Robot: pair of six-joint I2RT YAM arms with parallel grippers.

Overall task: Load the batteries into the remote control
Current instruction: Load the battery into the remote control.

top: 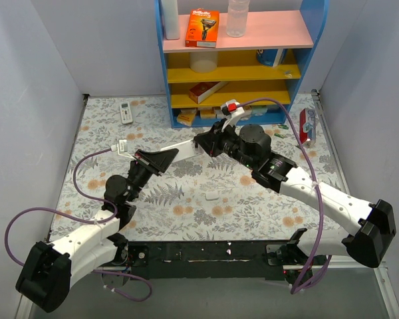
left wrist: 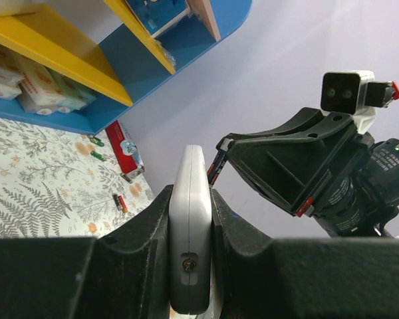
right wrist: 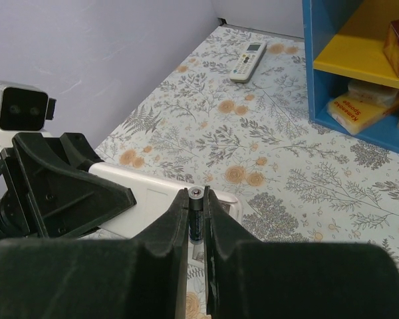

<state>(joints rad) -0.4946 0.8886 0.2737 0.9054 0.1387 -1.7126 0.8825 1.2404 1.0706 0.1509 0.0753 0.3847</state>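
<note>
The white remote control (left wrist: 189, 199) stands on edge, clamped between my left gripper's jaws (left wrist: 190, 196). In the top view it (top: 186, 145) juts from my left gripper (top: 167, 155) toward my right gripper (top: 203, 141). My right gripper (right wrist: 197, 194) is shut on one slim battery (right wrist: 196, 216) with a dark jacket and its metal end up. It holds the battery right at the remote's (right wrist: 146, 196) far end. I cannot tell whether battery and remote touch. A few loose batteries (left wrist: 120, 201) lie on the mat.
A small white lid piece (top: 213, 196) lies on the flowered mat mid-table. A red battery pack (top: 309, 126) and green cells (left wrist: 97, 149) lie at the right. The buttoned white remote (top: 126, 111) lies back left. The blue and yellow shelf (top: 233, 66) stands behind.
</note>
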